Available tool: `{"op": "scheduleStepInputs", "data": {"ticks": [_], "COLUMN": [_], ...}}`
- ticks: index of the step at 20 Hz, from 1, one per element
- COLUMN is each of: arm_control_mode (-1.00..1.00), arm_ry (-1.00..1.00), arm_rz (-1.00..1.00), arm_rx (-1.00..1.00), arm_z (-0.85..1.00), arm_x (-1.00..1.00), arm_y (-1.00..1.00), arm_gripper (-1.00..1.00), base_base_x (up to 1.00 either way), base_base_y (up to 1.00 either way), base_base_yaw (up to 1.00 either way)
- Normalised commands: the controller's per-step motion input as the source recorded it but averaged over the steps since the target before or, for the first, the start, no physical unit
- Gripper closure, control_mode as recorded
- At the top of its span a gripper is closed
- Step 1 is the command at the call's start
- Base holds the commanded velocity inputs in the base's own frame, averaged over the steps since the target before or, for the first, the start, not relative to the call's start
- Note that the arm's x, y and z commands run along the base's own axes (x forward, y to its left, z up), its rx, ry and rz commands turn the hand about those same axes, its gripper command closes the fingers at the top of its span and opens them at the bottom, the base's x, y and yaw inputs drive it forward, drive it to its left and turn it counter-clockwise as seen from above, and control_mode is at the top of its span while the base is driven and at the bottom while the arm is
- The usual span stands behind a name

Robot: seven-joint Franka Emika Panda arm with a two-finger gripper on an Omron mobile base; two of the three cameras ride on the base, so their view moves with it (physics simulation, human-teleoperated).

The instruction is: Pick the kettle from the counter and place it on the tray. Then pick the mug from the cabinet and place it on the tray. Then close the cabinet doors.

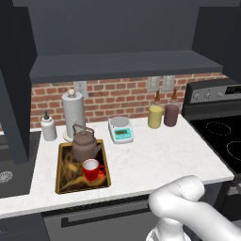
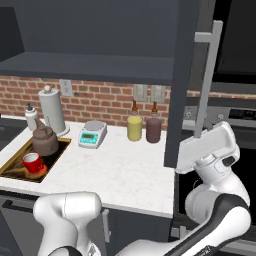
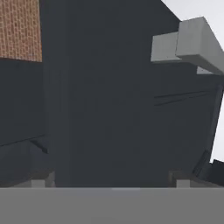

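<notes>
Cabinet [image 1: 122,42]: both doors swung out; dark shelf across, above the brick wall. Right door [image 2: 182,85] stands edge-on over the right end of the counter, silver bar handle [image 2: 206,80] on its outer face. Left door [image 1: 14,84] hangs over the left end by the sink.

Counter [image 1: 160,160]: white stone, stove [image 1: 221,136] at its right end.

Arm: hand raised at the lower end of the right door's handle, just beside the door's lower edge. Gripper [image 3: 113,177] faces the flat dark door panel from close up, fingers spread wide, nothing between them; handle bracket shows at upper right of the hand view. Cannot tell whether a finger touches the door.

Tray [image 1: 62,175]: near the front-left of the counter, long side running front to back.

Paper-towel roll [image 1: 73,114]: upright at the back edge, behind the tray.

Kettle [image 1: 85,145]: upright on the tray's back half.

Scale [image 1: 121,130]: just right of the kettle, off the tray.

Yellow jar [image 1: 155,116] and dark jar [image 1: 171,114]: side by side at the back edge.

Mug [image 1: 91,169]: upright on the tray, just in front of the kettle, handle to the right
</notes>
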Motion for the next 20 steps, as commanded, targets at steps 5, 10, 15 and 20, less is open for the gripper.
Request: {"op": "scheduleStepInputs", "data": {"ticks": [5, 10, 15, 20], "arm_control_mode": [-1.00, -1.00, -1.00, -1.00], "arm_ry": [0.00, 0.00, 0.04, 0.10], "arm_rz": [-0.02, -0.05, -0.08, -0.16], "arm_rx": [-0.19, -0.19, -0.16, -0.13], "arm_z": [0.49, 0.47, 0.40, 0.35], "arm_x": [-0.17, -0.07, -0.02, 0.00], "arm_y": [0.54, 0.56, 0.58, 0.56], "arm_gripper": [-1.00, -1.00, -1.00, -1.00], "base_base_x": [0.00, 0.00, 0.00, 0.00], "base_base_y": [0.00, 0.00, 0.00, 0.00], "base_base_yaw": [0.00, 0.00, 0.00, 0.00]}}
